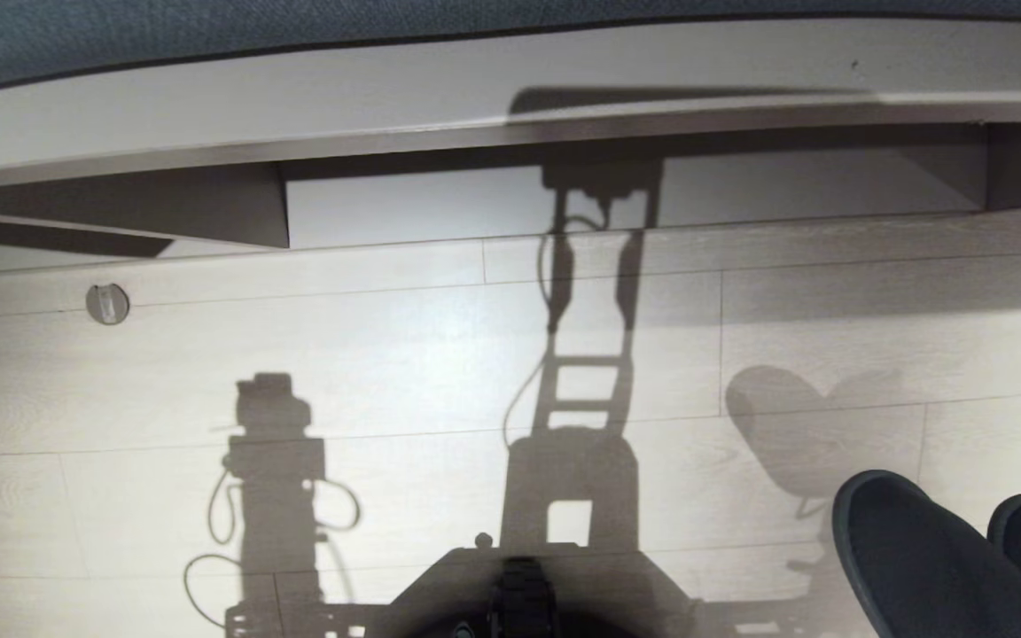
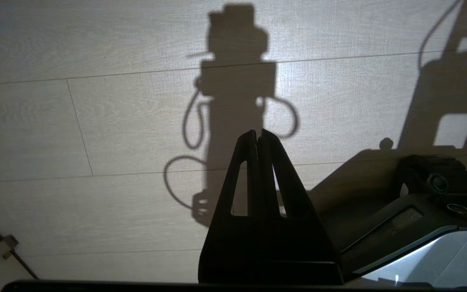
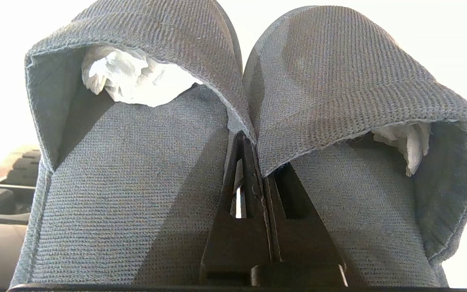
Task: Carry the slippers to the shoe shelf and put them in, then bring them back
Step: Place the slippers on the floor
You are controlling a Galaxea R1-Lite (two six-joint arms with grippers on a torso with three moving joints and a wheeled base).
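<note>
Nearest, at the lower right of the head view, the slippers (image 1: 945, 567) hang above the pale plank floor (image 1: 386, 372), toes pointing up-frame. In the right wrist view the right gripper (image 3: 260, 146) is clamped tight on the inner edges of both slippers where they meet, so one pinch carries the pair side by side; the soft fabric uppers sag to each side and white paper stuffing (image 3: 132, 79) shows inside the toes. This hold probably suits carrying, since the two stay together and level for sliding into a low opening.

The left gripper (image 2: 258, 136) is empty in its own wrist view, its fingers pressed together above bare floor beside the robot base (image 2: 412, 227); that arm looks parked.

In the middle of the head view lie the robot's own shadows on the planks, and a small round floor fitting (image 1: 107, 304) sits at the left.

Farthest, across the upper part of the head view, runs the shoe shelf (image 1: 475, 133) with a dark upright divider (image 1: 245, 213) and an open recess below. The slippers are well apart from it, so the carrying leg seems unfinished.
</note>
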